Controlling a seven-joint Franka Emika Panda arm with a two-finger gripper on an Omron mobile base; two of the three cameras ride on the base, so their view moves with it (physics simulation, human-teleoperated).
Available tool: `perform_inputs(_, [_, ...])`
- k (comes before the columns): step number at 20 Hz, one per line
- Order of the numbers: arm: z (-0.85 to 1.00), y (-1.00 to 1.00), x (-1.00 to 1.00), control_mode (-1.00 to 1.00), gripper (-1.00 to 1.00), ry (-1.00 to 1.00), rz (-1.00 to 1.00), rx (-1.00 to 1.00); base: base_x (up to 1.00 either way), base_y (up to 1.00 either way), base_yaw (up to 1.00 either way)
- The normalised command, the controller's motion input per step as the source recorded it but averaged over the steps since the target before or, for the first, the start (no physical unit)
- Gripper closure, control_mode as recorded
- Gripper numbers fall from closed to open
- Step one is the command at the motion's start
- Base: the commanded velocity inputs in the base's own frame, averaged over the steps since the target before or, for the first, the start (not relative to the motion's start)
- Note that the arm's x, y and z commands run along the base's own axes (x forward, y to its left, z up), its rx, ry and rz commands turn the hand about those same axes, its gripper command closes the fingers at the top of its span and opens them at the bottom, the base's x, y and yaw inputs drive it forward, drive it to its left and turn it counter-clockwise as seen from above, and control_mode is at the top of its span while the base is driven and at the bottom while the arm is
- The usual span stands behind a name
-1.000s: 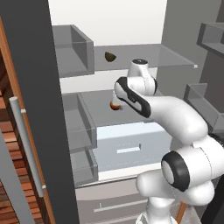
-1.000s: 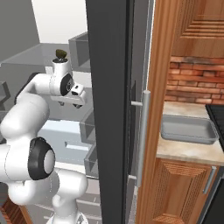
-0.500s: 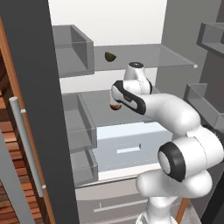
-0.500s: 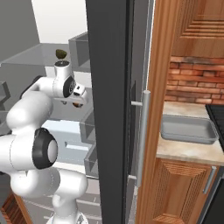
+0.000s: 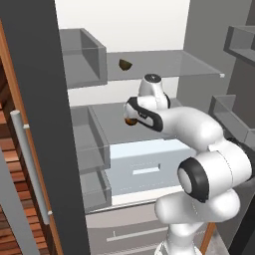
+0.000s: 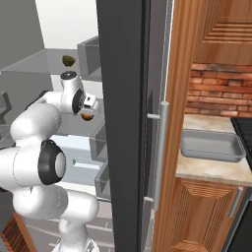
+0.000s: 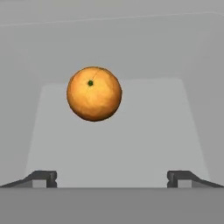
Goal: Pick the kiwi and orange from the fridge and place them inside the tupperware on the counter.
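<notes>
Inside the fridge [image 5: 164, 60], my gripper [image 7: 111, 177] faces the orange [image 7: 94, 93] on the middle shelf, fingers wide apart. Reaching step; next I judge: advance, centre slightly left, close.

Over the last second the arm has stretched further into the fridge [image 5: 149, 164]. Its wrist has moved down and to the left in the left base view, and now sits lower, under the shelf [image 5: 164, 64] that carries the kiwi [image 5: 124, 64]. The hand [image 7: 111, 177] has come closer to the orange [image 7: 94, 93], and the wrist now hides most of that fruit from the left base view.
</notes>
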Motion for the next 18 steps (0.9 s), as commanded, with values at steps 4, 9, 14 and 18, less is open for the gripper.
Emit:
perform_inputs(4, [-0.22,0.15,0.36,-1.0,-1.0,0.0,0.0,-0.11,0.0,0.0,0.0])
perform_inputs(9, [-0.17,0.17,0.31,-1.0,-1.0,0.0,0.0,-0.11,0.0,0.0,0.0])
perform_inputs(14, [-0.08,0.19,0.19,-1.0,-1.0,0.0,-0.01,-0.14,0.0,0.0,0.0])
perform_inputs(18, [-0.09,0.15,0.26,-1.0,-1.0,0.0,-0.02,-0.09,0.0,0.0,0.0])
